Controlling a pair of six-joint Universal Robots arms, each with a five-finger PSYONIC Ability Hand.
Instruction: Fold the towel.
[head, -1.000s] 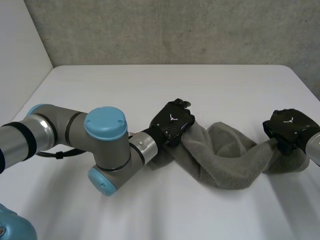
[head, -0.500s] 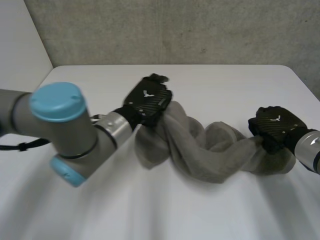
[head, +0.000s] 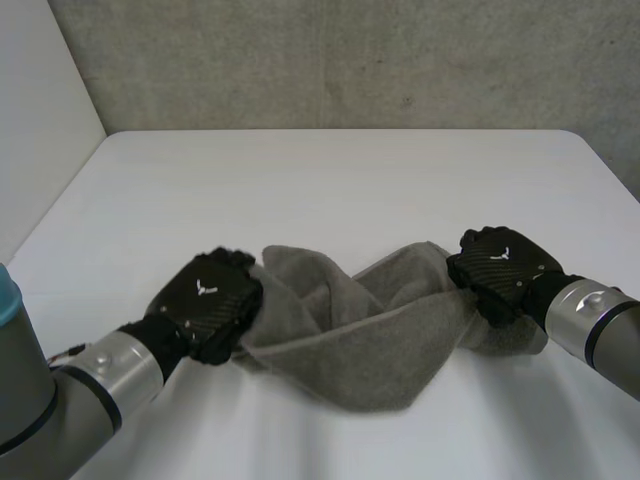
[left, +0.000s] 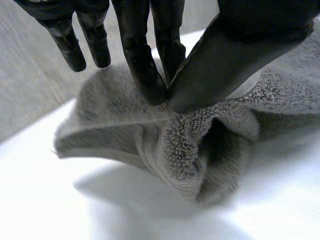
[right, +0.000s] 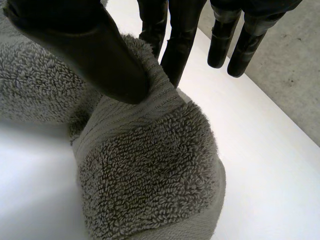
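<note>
The grey terry towel (head: 365, 335) lies bunched and twisted on the white table (head: 330, 180). It sits in the table's near half, roughly midway between the left and right edges, and a loose fold of it sags toward the near edge. The left hand (head: 205, 300) is at the towel's left end, closer to the table's near left corner. In the left wrist view its thumb and two fingers (left: 145, 70) pinch a ridge of the cloth between their tips, while the other fingers hang straight and free beside it, not touching the pile. The end it holds is gathered into folds and looks raised slightly off the table, with a shadow under it. The right hand (head: 500, 268) is at the towel's right end, toward the right edge. In the right wrist view its thumb presses a banded hem of the towel against two fingers (right: 180, 40), and the remaining fingers point straight down, clear of the cloth, over bare table. The cloth below that grip bulges in a thick roll resting on the table. The grey left arm (head: 60, 410) comes in from the near left corner and the right arm (head: 595, 320) from the right edge. A rough grey wall (head: 350, 60) stands behind the far edge.
</note>
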